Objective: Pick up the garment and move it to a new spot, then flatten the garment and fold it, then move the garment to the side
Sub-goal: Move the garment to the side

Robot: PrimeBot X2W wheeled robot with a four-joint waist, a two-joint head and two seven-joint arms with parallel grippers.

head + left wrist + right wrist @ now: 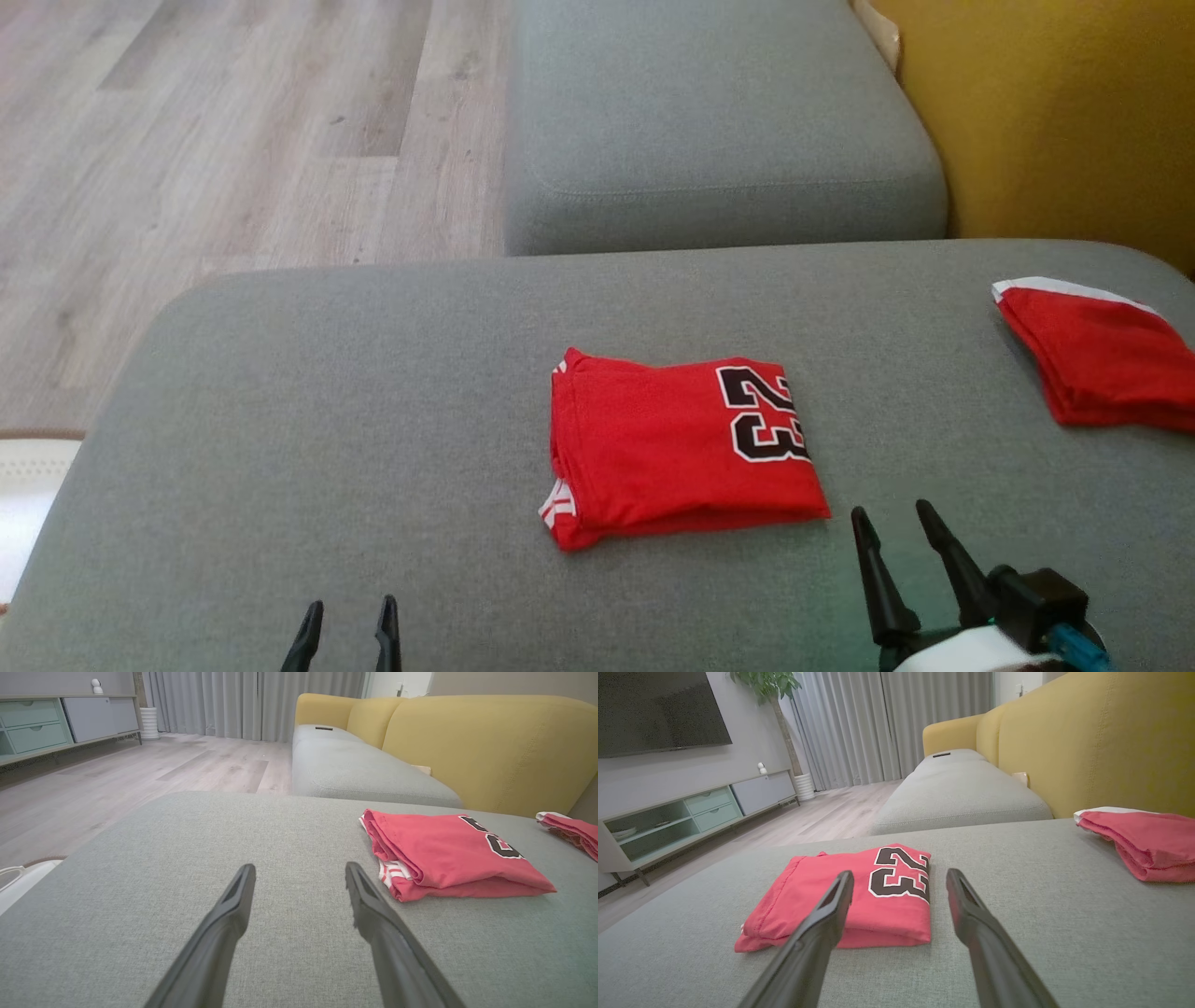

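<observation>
The right gripper (899, 873) stands with its two dark fingers spread wide and holding nothing, one tip showing in front of a folded red garment (878, 914) with a black, white-edged number, which lies flat on the grey cushion (1041, 914). Well apart to the right, a second folded red garment (1143, 844) lies by the yellow backrest (1101, 742). Beyond are a wall television (654, 709), a low cabinet (691, 816) and grey curtains (878, 723).

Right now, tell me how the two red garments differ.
The numbered jersey shows a black 23; the side garment shows only white trim. The numbered jersey lies centred on the grey cushion; the side garment lies far right, near the yellow backrest. Both are red and folded.
</observation>
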